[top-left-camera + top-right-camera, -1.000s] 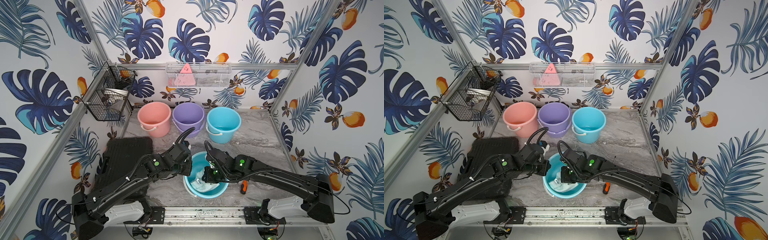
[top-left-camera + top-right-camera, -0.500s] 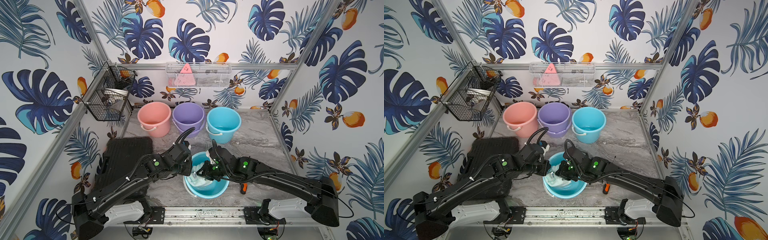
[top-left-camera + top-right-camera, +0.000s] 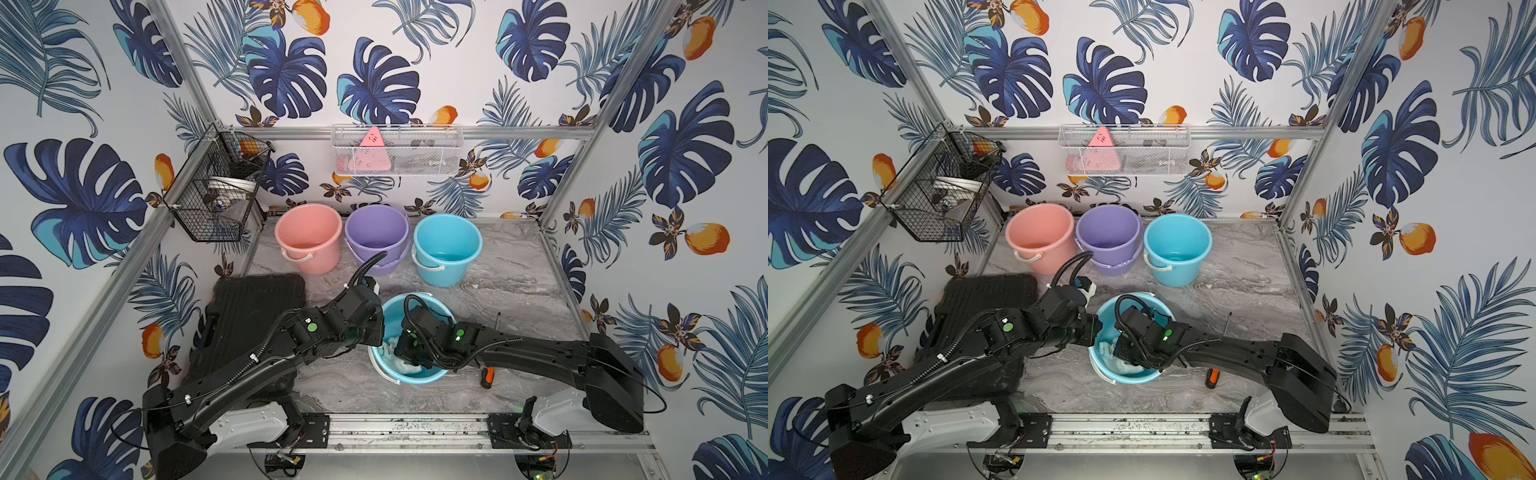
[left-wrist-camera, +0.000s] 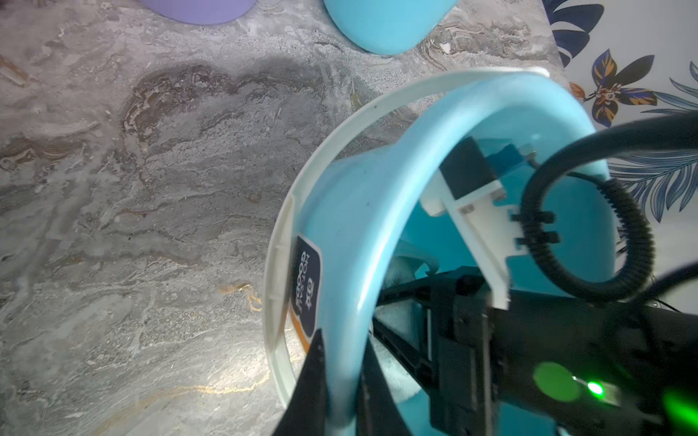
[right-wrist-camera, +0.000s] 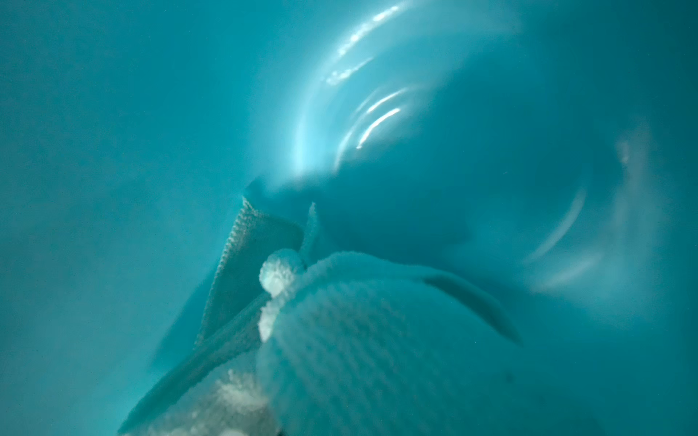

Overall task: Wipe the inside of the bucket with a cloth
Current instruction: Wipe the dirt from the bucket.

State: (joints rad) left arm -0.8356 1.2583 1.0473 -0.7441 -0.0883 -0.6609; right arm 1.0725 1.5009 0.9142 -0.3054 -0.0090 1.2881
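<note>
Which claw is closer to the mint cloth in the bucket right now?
Right. The right claw is down inside the near blue bucket, shut on the cloth. The left claw pinches that bucket's rim, with the cloth lower down inside.

bright even top views, right wrist view blurred, glare on bucket [image 5: 377, 117]

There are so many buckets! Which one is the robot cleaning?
On the grey marble table, a pink bucket, a purple bucket and a blue bucket stand in a back row. The one being cleaned is the front bucket, also blue, standing alone nearer the front. Only it has a pale cloth inside and the left gripper pinching its rim.
</note>
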